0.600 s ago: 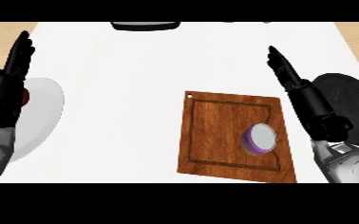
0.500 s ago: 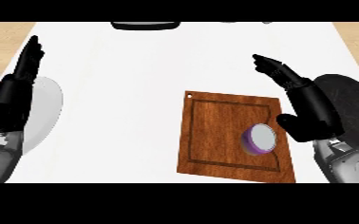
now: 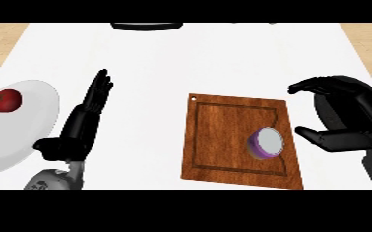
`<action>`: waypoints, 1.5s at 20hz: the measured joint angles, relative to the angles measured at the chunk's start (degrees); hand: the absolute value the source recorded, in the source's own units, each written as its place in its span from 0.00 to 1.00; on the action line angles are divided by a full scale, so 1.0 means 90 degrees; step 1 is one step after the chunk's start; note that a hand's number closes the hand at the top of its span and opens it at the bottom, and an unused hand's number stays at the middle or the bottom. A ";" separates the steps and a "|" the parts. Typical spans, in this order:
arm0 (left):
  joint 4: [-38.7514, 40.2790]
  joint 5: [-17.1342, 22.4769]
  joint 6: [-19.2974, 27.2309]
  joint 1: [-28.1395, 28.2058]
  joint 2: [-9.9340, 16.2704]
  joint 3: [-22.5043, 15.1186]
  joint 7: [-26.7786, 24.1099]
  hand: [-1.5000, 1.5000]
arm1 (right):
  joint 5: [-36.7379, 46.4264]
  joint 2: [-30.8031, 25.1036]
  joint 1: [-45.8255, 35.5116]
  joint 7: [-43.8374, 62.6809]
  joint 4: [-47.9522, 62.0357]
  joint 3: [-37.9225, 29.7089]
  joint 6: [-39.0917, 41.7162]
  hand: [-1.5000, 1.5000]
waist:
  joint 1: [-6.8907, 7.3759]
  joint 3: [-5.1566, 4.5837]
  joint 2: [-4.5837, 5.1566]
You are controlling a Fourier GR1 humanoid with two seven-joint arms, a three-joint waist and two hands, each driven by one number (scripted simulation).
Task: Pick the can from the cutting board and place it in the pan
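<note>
A purple can (image 3: 266, 142) with a silver top stands on the right part of the wooden cutting board (image 3: 225, 137). My right hand (image 3: 338, 115) hovers just right of the can, fingers and thumb curved apart around empty space, touching nothing. My left hand (image 3: 83, 123) is open at the lower left, fingers straight and pointing up the counter. The dark pan (image 3: 147, 26) is at the right edge, partly hidden behind my right hand.
A white plate (image 3: 29, 123) with a red fruit (image 3: 9, 101) on it lies at the left edge, next to my left hand. The white counter (image 3: 203, 64) stretches between the board and the plate.
My right hand has curled and swung in toward the can from the right. My left hand has shifted rightward, away from the view's left edge.
</note>
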 measured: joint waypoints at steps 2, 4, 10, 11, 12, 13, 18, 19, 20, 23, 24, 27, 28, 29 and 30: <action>0.0052 0.0029 -0.0059 0.0109 -0.0176 -0.0118 -0.0135 0.50 | 0.0056 -0.0344 0.0240 -0.0615 0.0319 -0.0241 0.0660 0.00 | -0.0008 -0.0003 -0.0008; 0.0081 -0.0001 -0.0063 0.0167 -0.0315 -0.0215 -0.0200 0.50 | 0.0398 -0.0612 0.0314 -0.1208 0.0687 -0.0417 0.1088 0.00 | 0.0014 -0.0005 -0.0013; 0.0292 0.0000 -0.0240 0.0132 -0.0500 -0.0175 -0.0330 0.50 | 0.1214 -0.1166 -0.0145 -0.1793 0.1209 -0.0650 0.1804 0.00 | 0.0064 -0.0015 -0.0026; 0.0246 0.0004 -0.0248 0.0132 -0.0514 -0.0168 -0.0287 0.50 | 0.1386 -0.1195 -0.0252 -0.1771 0.1222 -0.0605 0.1828 0.00 | 0.0076 -0.0017 -0.0029; 0.0221 -0.0037 -0.0219 0.0141 -0.0555 -0.0198 -0.0262 0.50 | 0.1593 -0.1198 -0.0324 -0.1753 0.1207 -0.0520 0.1827 0.00 | 0.0085 -0.0018 -0.0031; 0.0164 -0.0038 -0.0243 0.0159 -0.0550 -0.0210 -0.0222 0.50 | 0.1749 -0.1207 -0.0434 -0.1654 0.1129 -0.0425 0.1836 0.00 | 0.0097 -0.0018 -0.0033; 0.0220 -0.0111 -0.0294 0.0237 -0.0642 -0.0232 -0.0349 0.50 | 0.2586 -0.1201 -0.0919 -0.1080 0.0825 0.0131 0.1914 0.00 | 0.0121 -0.0024 -0.0035; 0.0230 -0.0132 -0.0280 0.0242 -0.0645 -0.0225 -0.0343 0.50 | 0.2844 -0.1215 -0.0951 -0.0999 0.0726 0.0292 0.1896 0.00 | 0.0123 -0.0025 -0.0036; 0.0239 -0.0110 -0.0328 0.0278 -0.0623 -0.0203 -0.0370 0.50 | 0.3064 -0.1239 -0.0960 -0.0918 0.0602 0.0441 0.1907 0.00 | 0.0117 -0.0025 -0.0039; 0.0267 -0.0174 -0.0323 0.0237 -0.0664 -0.0209 -0.0377 0.50 | 0.3741 -0.1254 -0.1116 -0.0708 0.0387 0.0883 0.1957 0.00 | 0.0119 -0.0025 -0.0038; 0.0238 -0.0168 -0.0323 0.0190 -0.0665 -0.0187 -0.0303 0.50 | 0.3987 -0.1199 -0.1110 -0.0639 0.0285 0.1062 0.1923 0.00 | 0.0113 -0.0025 -0.0039; 0.0272 -0.0140 -0.0404 0.0204 -0.0654 -0.0105 -0.0291 0.50 | 0.4645 -0.1037 -0.1116 -0.0383 0.0023 0.1445 0.1831 0.00 | 0.0095 -0.0023 -0.0042; 0.0245 -0.0145 -0.0418 0.0233 -0.0652 -0.0090 -0.0294 0.50 | 0.4893 -0.0977 -0.1076 -0.0335 -0.0006 0.1575 0.1767 0.00 | 0.0094 -0.0024 -0.0043; 0.0319 -0.0156 -0.0435 0.0206 -0.0679 -0.0065 -0.0311 0.50 | 0.5064 -0.0912 -0.1056 -0.0214 -0.0081 0.1664 0.1776 0.00 | 0.0083 -0.0023 -0.0043; 0.0324 -0.0197 -0.0418 0.0234 -0.0731 -0.0083 -0.0335 0.50 | 0.5272 -0.0805 -0.1022 -0.0154 -0.0069 0.1759 0.1732 0.00 | 0.0081 -0.0023 -0.0043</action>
